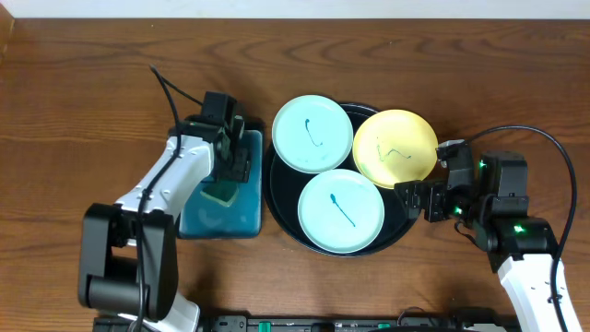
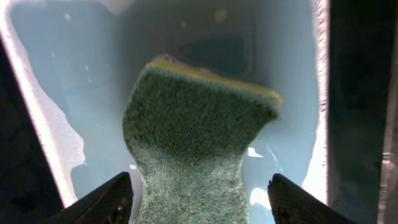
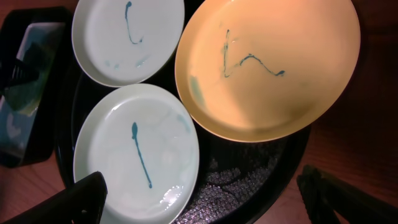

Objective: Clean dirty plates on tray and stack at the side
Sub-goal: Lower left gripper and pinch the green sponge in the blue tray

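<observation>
A brown wooden table (image 1: 92, 74) seen from above; at its centre sits a large round glossy black tray (image 3: 249, 177) with a raised rim, holding all three small round plastic plates; a pale mint plate (image 1: 312, 134) lies at the tray's far left, its edge reaching over the far rim; a second pale mint plate (image 1: 340, 210) lies flat at the near side; a pale yellow plate (image 1: 395, 148) sits at the far right, tilted, overhanging the tray's right rim and meeting the edges of both mint plates; each plate carries a thin dark teal squiggle; none is stacked beside the tray. Just left of the tray stands a rectangular black basin (image 1: 241, 219) of blue-green water; the left gripper (image 2: 200, 190) reaches down into it, its jaws spread wide on either side of a green scouring sponge with a yellow back (image 2: 199, 124); a strip of pale water shows between the sponge and one finger, so the sponge is straddled rather than clamped. The right gripper (image 3: 202, 190) hovers at the tray's right rim, near the yellow plate, jaws fully apart and holding nothing.
</observation>
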`<state>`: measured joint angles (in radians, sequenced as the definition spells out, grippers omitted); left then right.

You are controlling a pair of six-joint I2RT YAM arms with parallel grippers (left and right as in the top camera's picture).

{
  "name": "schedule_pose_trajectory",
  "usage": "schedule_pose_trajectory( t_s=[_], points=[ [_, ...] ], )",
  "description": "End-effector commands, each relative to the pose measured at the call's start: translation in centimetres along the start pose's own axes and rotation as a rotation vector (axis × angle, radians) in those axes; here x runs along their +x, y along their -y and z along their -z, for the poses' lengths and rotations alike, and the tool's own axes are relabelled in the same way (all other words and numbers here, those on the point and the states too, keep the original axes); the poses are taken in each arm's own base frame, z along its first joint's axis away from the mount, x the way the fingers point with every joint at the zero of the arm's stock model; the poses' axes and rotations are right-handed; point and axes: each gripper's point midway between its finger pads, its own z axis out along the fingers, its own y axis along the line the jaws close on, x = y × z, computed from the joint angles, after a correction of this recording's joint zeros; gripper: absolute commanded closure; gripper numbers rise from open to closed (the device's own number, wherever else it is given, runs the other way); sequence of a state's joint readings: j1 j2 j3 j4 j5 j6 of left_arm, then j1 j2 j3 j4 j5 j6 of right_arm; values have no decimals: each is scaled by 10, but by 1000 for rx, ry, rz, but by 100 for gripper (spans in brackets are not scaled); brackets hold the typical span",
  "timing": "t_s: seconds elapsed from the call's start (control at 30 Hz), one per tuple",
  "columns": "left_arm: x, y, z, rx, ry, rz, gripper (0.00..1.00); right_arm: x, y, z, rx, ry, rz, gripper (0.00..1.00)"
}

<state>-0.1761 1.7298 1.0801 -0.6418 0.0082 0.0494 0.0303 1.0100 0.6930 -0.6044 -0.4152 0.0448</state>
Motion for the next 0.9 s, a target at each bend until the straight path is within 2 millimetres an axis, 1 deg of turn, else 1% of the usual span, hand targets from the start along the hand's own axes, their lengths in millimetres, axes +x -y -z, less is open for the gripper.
schedule_pose_trajectory(
  t_s=[0.0,0.23,0.3,0.47,0.57,0.87],
  points=[
    [10,-5,-9,-29,-35,0,30,-9,-8,3,-20,18,9,3],
    [11,-5,-13,-29,-46,-1,35,-9,-8,3,-20,18,9,4],
    [13,-5,-16,-30,-57,3,39,-9,-8,3,-20,18,9,4],
    [18,-4,-24,-30,-85,5,44,-9,-8,3,-20,18,9,5],
    [20,-4,-24,-30,-89,4,53,-9,-8,3,-20,18,9,5],
    [21,-4,-25,-31,-92,42,69,-8,-8,3,-20,14,7,7]
  ],
)
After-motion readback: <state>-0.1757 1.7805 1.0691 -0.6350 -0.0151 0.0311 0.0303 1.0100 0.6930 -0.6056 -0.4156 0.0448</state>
